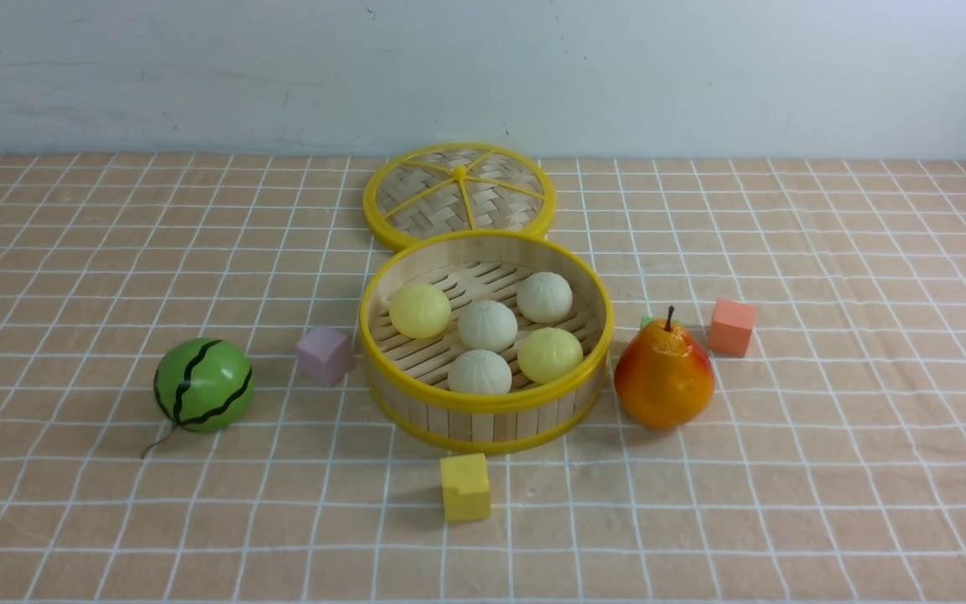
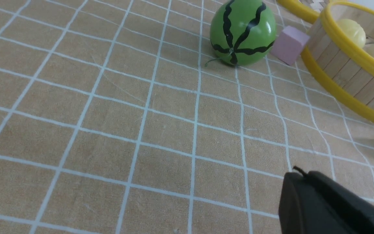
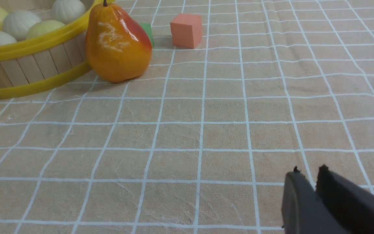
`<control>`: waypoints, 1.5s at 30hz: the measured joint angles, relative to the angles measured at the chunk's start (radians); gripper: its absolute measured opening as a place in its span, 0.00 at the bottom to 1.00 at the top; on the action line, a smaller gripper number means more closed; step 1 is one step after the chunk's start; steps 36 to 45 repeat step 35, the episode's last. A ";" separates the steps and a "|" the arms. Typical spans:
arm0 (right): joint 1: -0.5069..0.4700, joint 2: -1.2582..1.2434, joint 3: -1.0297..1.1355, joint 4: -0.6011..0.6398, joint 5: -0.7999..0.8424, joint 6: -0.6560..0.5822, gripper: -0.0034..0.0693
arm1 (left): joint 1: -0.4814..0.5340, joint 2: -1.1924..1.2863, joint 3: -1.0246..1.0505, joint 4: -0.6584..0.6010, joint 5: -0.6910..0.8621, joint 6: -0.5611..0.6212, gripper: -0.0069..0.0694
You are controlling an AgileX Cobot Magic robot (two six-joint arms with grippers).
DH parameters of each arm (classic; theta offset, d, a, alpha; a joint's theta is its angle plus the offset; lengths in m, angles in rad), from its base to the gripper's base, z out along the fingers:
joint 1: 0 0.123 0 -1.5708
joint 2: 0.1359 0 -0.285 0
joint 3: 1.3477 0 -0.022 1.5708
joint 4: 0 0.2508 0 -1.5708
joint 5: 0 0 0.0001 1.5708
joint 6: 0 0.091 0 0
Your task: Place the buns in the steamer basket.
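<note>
The steamer basket (image 1: 483, 404) stands mid-table with three off-white buns (image 1: 487, 325) and two pale yellow buns (image 1: 420, 309) inside it. Neither gripper shows in the front view. My left gripper (image 2: 299, 174) is shut and empty, low over bare cloth, well short of the basket (image 2: 346, 68), where two buns (image 2: 352, 29) show. My right gripper (image 3: 308, 172) is slightly open and empty over bare cloth on the other side, far from the basket (image 3: 28, 68) and its buns (image 3: 19, 23).
The woven lid (image 1: 459, 195) lies behind the basket. A watermelon ball (image 1: 203, 384) and pink cube (image 1: 324, 355) are left of it. A pear (image 1: 664, 375), a green cube (image 3: 147, 32) and an orange cube (image 1: 732, 327) are right of it. A yellow cube (image 1: 464, 487) sits in front.
</note>
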 joint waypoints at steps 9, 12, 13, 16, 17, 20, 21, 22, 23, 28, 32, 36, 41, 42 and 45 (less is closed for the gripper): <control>0.000 0.000 0.000 0.000 0.000 -0.002 0.18 | 0.000 0.000 0.000 0.000 -0.004 -0.003 0.09; 0.000 0.000 0.000 0.000 0.000 -0.003 0.19 | 0.000 0.000 0.000 0.000 -0.004 -0.003 0.09; 0.000 0.000 0.000 0.000 0.000 -0.003 0.19 | 0.000 0.000 0.000 0.000 -0.004 -0.003 0.09; 0.000 0.000 0.000 0.000 0.000 -0.003 0.20 | 0.000 0.000 0.000 0.000 -0.004 -0.003 0.09; 0.000 0.000 0.000 0.000 0.000 -0.003 0.20 | 0.000 0.000 0.000 0.000 -0.004 -0.003 0.09; 0.000 0.000 0.000 0.000 0.000 -0.003 0.21 | 0.000 0.000 0.000 0.000 -0.004 -0.003 0.09; 0.000 0.000 0.000 0.000 0.000 -0.003 0.21 | 0.000 0.000 0.000 0.000 -0.004 -0.003 0.09; 0.000 0.000 0.000 0.000 0.000 -0.003 0.21 | 0.000 0.000 0.000 0.000 -0.004 -0.003 0.10; 0.000 0.000 0.000 0.000 0.000 -0.003 0.21 | 0.000 0.000 0.000 0.000 -0.004 -0.003 0.10; 0.000 0.000 0.000 0.000 0.000 -0.003 0.22 | 0.000 0.000 0.000 0.000 -0.004 -0.003 0.10; 0.000 0.000 0.000 0.000 0.000 -0.003 0.22 | 0.000 0.000 0.000 0.000 -0.004 -0.003 0.11; 0.000 0.000 0.000 0.000 0.000 -0.003 0.22 | 0.000 0.000 0.000 0.000 -0.004 -0.003 0.11; 0.000 0.000 0.000 0.000 0.000 -0.003 0.22 | 0.000 0.000 0.000 0.000 -0.004 -0.003 0.11; 0.000 0.000 0.000 0.000 0.000 -0.003 0.22 | 0.000 0.000 0.000 0.000 -0.004 -0.003 0.11; 0.000 0.000 0.000 0.000 0.000 -0.003 0.22 | 0.000 0.000 0.000 0.000 -0.004 -0.003 0.11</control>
